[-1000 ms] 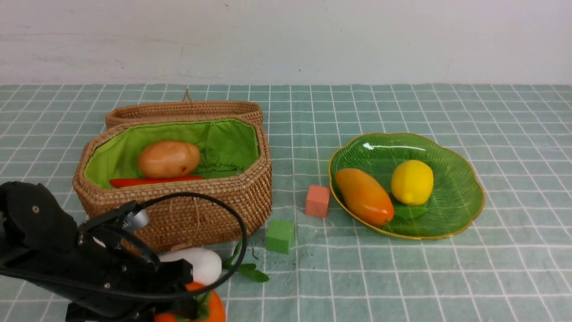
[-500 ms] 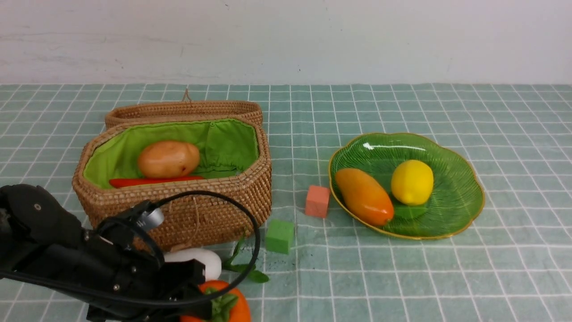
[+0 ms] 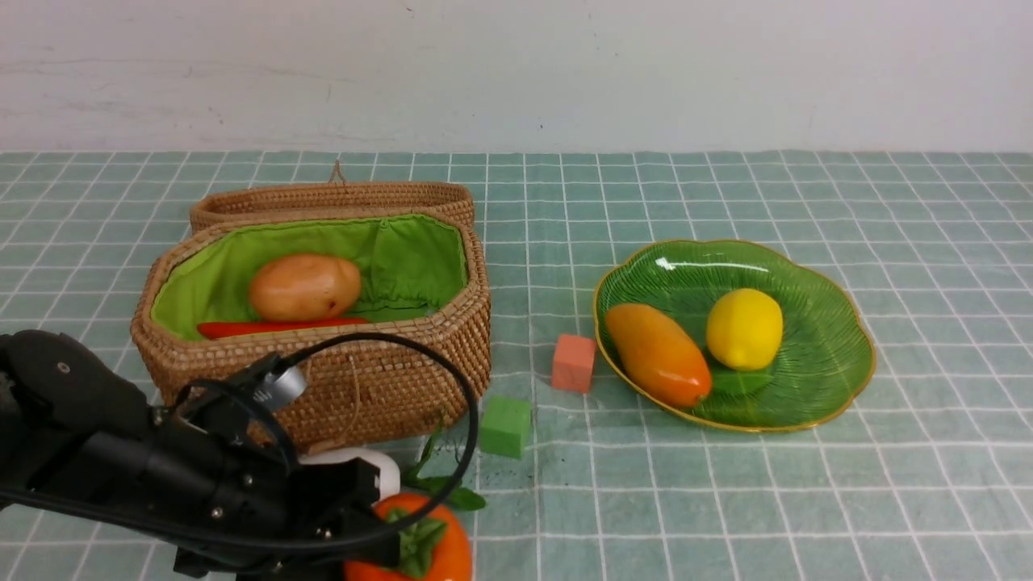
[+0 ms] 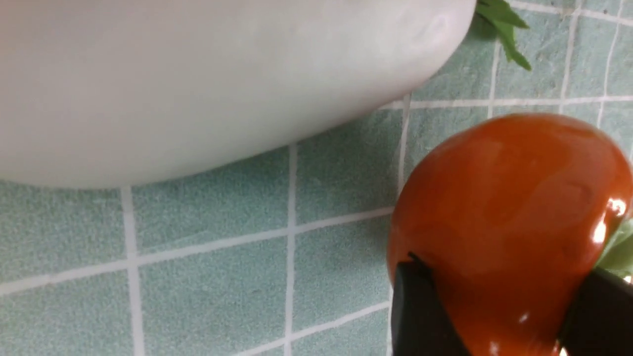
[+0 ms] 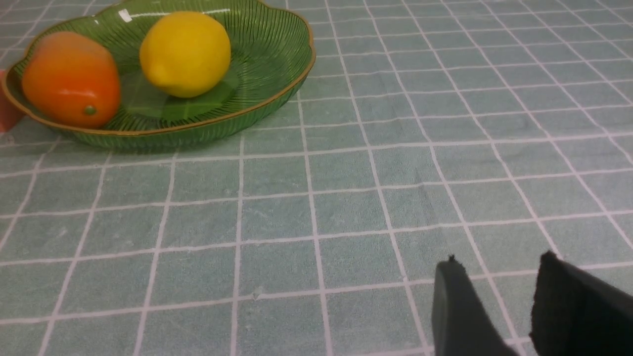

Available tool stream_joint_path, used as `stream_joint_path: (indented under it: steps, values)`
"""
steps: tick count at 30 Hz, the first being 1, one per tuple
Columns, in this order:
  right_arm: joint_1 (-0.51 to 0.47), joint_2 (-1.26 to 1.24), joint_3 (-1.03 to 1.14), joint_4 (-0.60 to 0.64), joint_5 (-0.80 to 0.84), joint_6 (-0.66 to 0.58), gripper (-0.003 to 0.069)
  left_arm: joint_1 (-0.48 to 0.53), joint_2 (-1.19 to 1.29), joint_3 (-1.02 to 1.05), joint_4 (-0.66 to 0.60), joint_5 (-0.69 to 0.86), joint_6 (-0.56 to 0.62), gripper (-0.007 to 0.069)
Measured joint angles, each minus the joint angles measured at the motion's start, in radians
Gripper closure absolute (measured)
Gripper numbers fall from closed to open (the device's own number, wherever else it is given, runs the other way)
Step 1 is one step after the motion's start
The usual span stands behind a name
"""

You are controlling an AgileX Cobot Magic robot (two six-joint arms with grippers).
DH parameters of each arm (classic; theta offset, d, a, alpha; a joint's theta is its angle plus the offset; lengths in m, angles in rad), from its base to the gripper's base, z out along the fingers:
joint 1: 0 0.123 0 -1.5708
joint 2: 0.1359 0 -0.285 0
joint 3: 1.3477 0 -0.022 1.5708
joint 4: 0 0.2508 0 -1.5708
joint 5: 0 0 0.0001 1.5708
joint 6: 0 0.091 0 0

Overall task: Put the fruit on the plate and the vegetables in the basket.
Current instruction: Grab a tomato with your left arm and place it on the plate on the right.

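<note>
With the left gripper (image 4: 499,277) clamped on the persimmon (image 3: 420,549) at the tablecloth's (image 3: 807,500) near edge, just beside the radish (image 3: 379,472), lift clear, carry right past the green cube (image 3: 506,425), and set down on the plate (image 3: 839,355) beside mango (image 3: 658,353) and lemon (image 3: 744,328). Leave the right gripper (image 5: 499,259) parted and empty. Hard to make out: radish mostly behind the arm (image 3: 97,452), persimmon's underside cut off.

Lemon (image 3: 744,329) and mango (image 3: 658,353) rest on the green plate (image 3: 831,355), right; potato (image 3: 304,286) and red pepper (image 3: 274,328) in the open basket (image 3: 403,371), left; white radish (image 4: 198,74) lies before it, persimmon (image 3: 452,557) nearest, pinched in the left claw (image 4: 504,316).
</note>
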Motion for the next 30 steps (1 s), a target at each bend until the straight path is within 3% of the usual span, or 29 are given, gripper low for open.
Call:
stream_joint_path:
  steps: [30]
  values:
    - [0.000,0.000,0.000,0.000,0.000,0.000,0.0419,0.000,0.000,0.001,-0.139,0.035,0.129,0.0279]
